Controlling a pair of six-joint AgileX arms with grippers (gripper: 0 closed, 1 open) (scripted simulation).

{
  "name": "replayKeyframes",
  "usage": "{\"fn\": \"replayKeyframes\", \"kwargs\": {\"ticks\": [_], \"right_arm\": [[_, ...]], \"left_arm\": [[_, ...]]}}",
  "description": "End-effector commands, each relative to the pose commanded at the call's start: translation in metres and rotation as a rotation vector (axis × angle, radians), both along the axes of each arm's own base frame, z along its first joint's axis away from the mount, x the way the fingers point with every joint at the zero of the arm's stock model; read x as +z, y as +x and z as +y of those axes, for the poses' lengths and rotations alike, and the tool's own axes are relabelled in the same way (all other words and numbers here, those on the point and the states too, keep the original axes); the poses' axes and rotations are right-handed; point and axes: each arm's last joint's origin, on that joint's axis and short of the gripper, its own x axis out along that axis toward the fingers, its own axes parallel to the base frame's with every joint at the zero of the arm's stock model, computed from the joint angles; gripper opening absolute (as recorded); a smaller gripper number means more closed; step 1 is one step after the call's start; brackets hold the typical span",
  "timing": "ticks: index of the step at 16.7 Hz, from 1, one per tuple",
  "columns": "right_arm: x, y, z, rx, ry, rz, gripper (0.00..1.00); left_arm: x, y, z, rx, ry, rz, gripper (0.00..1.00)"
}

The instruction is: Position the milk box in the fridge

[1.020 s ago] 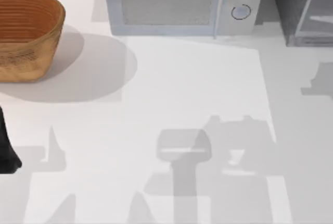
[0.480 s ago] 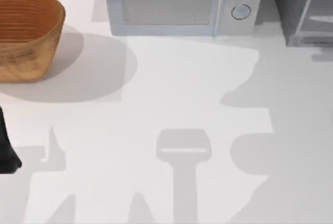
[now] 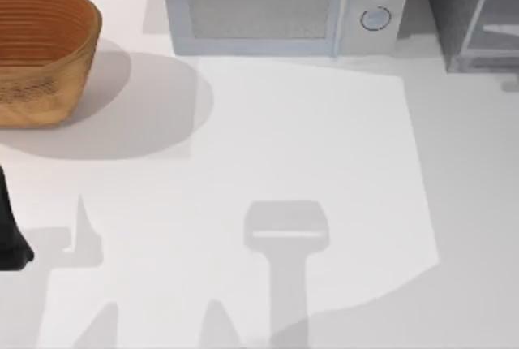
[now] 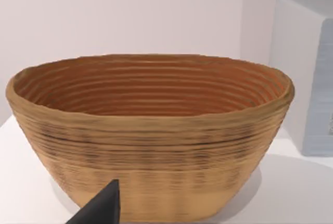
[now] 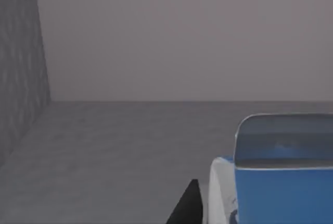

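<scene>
One milk box (image 5: 283,169), one fridge (image 3: 474,12)

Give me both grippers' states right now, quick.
Left gripper: parked near the basket at the table's left; open or shut cannot be told.
Right gripper: beside the milk box over a grey surface; grip cannot be told.

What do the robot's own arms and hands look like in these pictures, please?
Little shows. The left arm is a matt black rounded shape at the table's left edge. Each wrist view shows one plain black pointed fingertip: left, right. No cables or markings are visible.
</scene>
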Motion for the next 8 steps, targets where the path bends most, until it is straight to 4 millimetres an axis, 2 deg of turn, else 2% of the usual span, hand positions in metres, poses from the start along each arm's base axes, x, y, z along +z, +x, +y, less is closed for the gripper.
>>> {"fn": "replayKeyframes", "kwargs": {"ticks": [8], "right_arm": [[-0.0037,0.0023,0.0012,0.004,0.003,0.006,0.0]], "left_arm": [[0.0,0.0,0.0,0.0,0.0,0.0,1.0]]}}
